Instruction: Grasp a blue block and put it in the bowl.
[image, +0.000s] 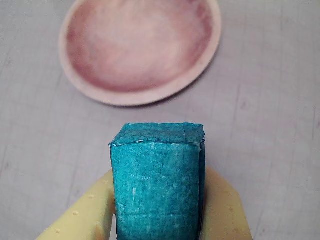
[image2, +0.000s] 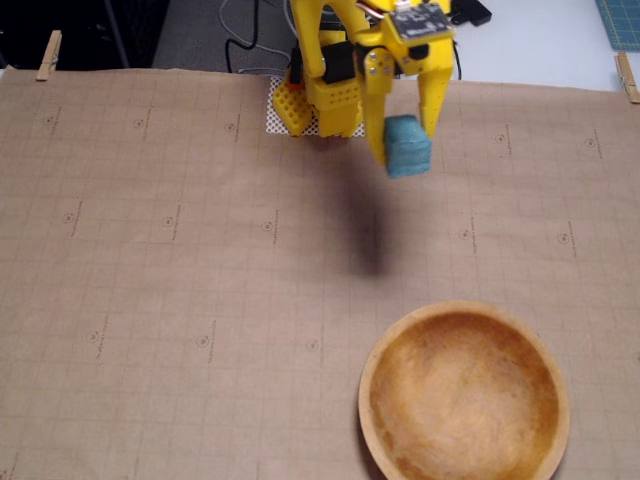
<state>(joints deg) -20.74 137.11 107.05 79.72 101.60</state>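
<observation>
My yellow gripper (image2: 407, 147) is shut on the blue block (image2: 408, 146), a small teal-blue block, and holds it in the air above the paper-covered table. In the wrist view the block (image: 157, 180) fills the lower middle between my two yellow fingers (image: 85, 215). The wooden bowl (image2: 463, 394) stands empty at the lower right of the fixed view, apart from the block. In the wrist view the bowl (image: 140, 47) lies ahead at the top, blurred.
Brown gridded paper (image2: 150, 280) covers the table, held by wooden clothespins (image2: 48, 55) at the far corners. The arm's yellow base (image2: 320, 95) stands at the top middle. Dark cables lie behind it.
</observation>
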